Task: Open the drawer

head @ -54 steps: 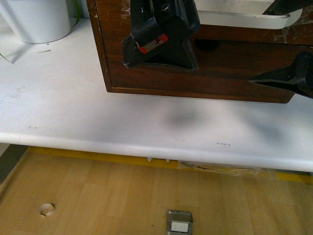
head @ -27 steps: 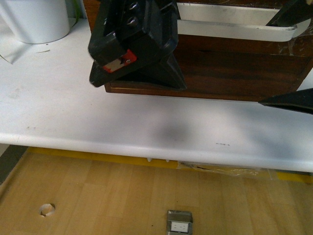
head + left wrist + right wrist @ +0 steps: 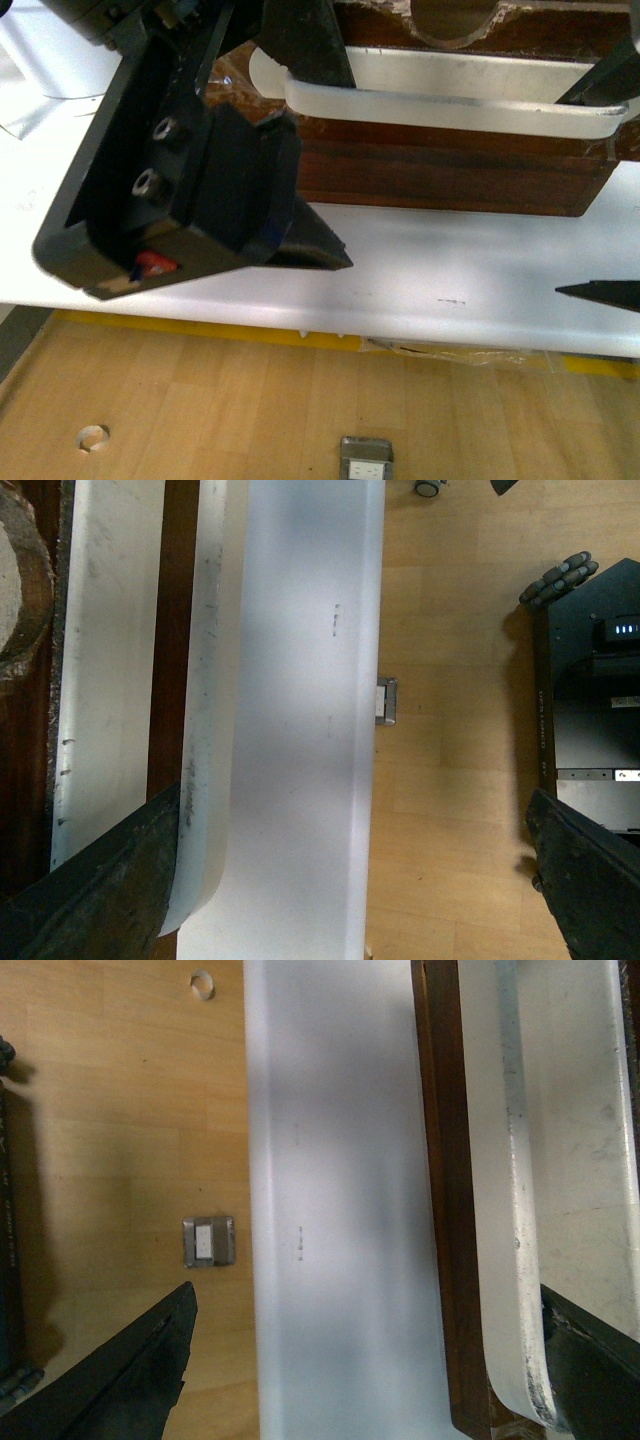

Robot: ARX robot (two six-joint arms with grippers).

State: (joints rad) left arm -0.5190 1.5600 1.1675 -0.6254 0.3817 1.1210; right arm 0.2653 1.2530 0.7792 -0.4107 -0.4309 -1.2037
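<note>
— Where's the drawer (image 3: pixel 450 170)?
— On the white table (image 3: pixel 450 265), near its front edge. I see the left gripper (image 3: pixel 352 810) and the right gripper (image 3: pixel 367 1295) both spread wide, each straddling its white handle (image 3: pixel 450 95).

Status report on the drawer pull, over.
Left claw open, right claw open, both straddling long white bar handle. Dark brown wooden drawer: nothing seen blocking.

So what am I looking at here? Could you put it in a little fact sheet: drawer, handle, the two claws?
Drawer: dark brown wooden drawer on white table; chipped rim with semicircular notch
Handle: long white bar handle across its front
Left claw: open, one finger at the handle's left end
Right claw: open, one finger at the handle's right end
How far open: cannot tell
</note>
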